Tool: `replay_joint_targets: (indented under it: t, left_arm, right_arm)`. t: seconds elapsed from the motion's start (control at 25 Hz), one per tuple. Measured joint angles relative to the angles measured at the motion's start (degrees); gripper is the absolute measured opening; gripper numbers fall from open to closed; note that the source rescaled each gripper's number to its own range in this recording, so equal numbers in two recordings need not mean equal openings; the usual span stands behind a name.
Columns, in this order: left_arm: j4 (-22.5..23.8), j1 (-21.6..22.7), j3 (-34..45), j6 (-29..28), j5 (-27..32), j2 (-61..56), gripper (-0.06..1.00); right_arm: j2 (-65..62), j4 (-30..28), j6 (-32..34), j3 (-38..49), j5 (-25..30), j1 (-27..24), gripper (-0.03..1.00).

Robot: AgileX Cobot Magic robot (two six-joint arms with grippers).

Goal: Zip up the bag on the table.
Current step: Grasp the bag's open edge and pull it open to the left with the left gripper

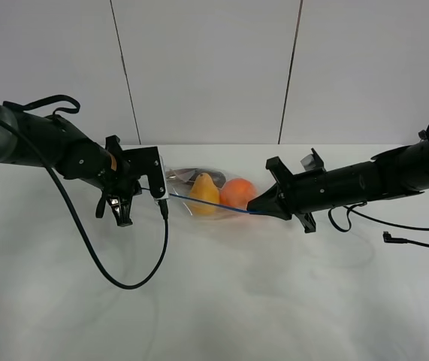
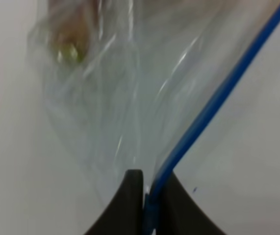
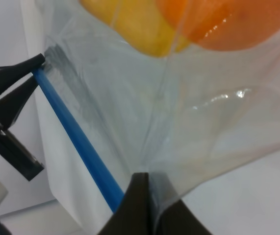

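Left pincer closed tight on one end of the blue zip line, at the left corner of the bag as seen from the high camera. In the left wrist view, same pincer with two dark fingers pressed together, zip line caught between them and running away beside clear crinkled plastic.

Right pincer reaching in from the other side, fingers likewise together, nipping the bag at its opposite corner. In the right wrist view, that pincer with clear film pinched between the tips, zip line passing just beside one finger and out of sight behind it. Cannot tell whether the strip itself sits in the grip.

Bag lying on the white table, towards the far side, stretched between the two pincers. Zip line taut and straight from one pincer to the other along the bag's near edge. Visible through the plastic: yellow pear touching an orange, and a dark thing behind the pear, nearer the left pincer. Fruit on the far side of the zip line, clear of both sets of fingertips.

Black cable looping from the left arm down onto the table, apart from the bag.
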Motion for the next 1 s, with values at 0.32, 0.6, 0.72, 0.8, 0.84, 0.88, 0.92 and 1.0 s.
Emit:
replay_joint_targets:
  t: [0.32, 0.6, 0.72, 0.8, 0.84, 0.88, 0.92, 1.0]
  left_arm:
    - [0.4, 4.0, 0.0, -0.1, 0.2, 0.0, 0.00]
    - [0.1, 4.3, 0.2, -0.1, -0.1, 0.0, 0.00]
    - [-0.1, 4.3, 0.2, -0.5, -0.1, 0.0, 0.00]
    - [-0.2, 4.4, 0.2, -2.0, -0.1, 0.0, 0.01]
    - [-0.2, 4.4, 0.2, -2.9, -0.2, 0.0, 0.02]
    - [0.0, 4.7, 0.2, -4.0, -0.1, 0.0, 0.05]
    - [0.2, 5.0, 0.2, -5.1, -0.1, 0.0, 0.11]
    - [0.5, 5.5, 0.2, -6.9, -0.1, 0.0, 0.26]
  right_arm:
    - [0.0, -0.7, 0.2, -0.2, -0.9, 0.3, 0.00]
    - [0.0, -0.5, 0.2, -0.2, -1.0, 0.5, 0.00]
    - [0.0, -0.5, 0.2, -0.2, -1.0, 0.5, 0.00]
    - [0.0, -0.5, 0.2, -0.2, -1.0, 0.5, 0.00]
    - [0.0, -0.5, 0.2, -0.2, -1.0, 0.5, 0.00]
    - [0.0, -1.0, 0.2, -0.2, -1.1, 0.5, 0.00]
    - [0.0, -1.5, 0.2, -0.2, -1.1, 0.3, 0.00]
    - [0.0, -1.8, 0.2, -0.2, -1.4, 0.3, 0.00]
